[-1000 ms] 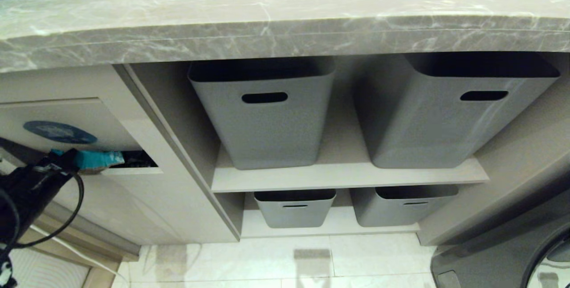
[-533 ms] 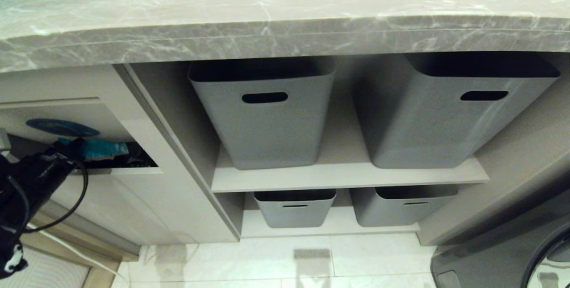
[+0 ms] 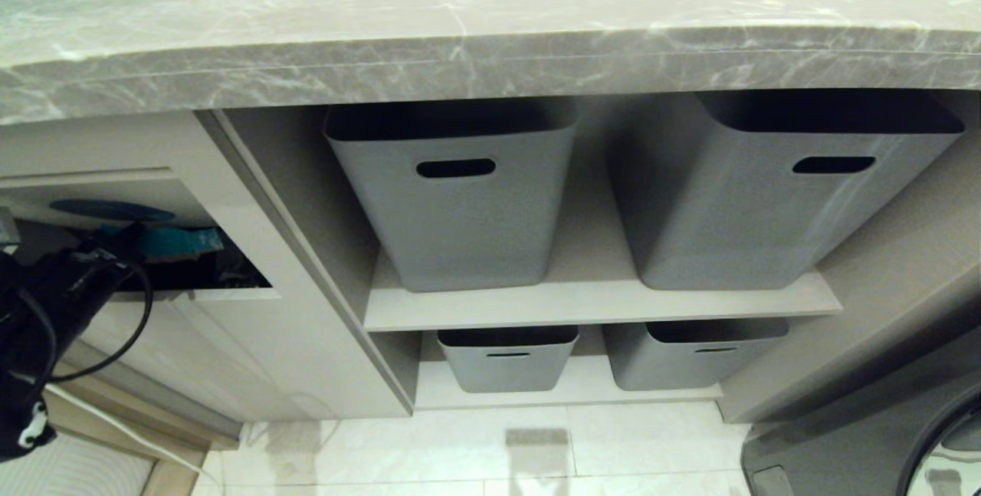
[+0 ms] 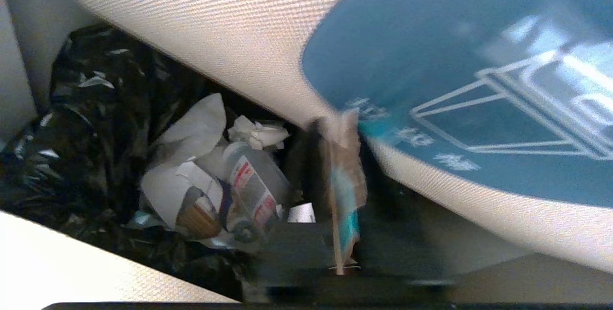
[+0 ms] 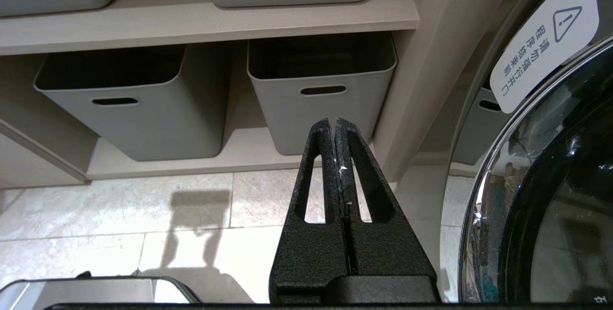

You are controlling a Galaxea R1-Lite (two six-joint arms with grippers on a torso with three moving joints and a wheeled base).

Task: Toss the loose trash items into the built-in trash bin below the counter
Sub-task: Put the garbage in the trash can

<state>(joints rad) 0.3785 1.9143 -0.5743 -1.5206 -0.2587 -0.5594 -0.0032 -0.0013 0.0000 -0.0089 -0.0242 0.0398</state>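
1 teal wrapper (image 4: 346, 195) edge-on (blurred), left hand (image 3: 115, 247) half-hidden

Place: a home laundry or utility corner.
Counter: a grey marble-patterned slab (image 3: 490, 59) spans the top of the frame.
Storage: grey plastic baskets (image 3: 452, 189) sit on beige open shelves at the centre.
Bin: a built-in trash flap with a blue sticker (image 3: 111, 210) at the left.
Appliance: a round glass washer door (image 5: 541, 195) at the right.
Floor: pale tiles (image 3: 490, 450) along the bottom.

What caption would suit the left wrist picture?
Left gripper pushes teal wrapper under the stickered flap into the black-bagged bin.
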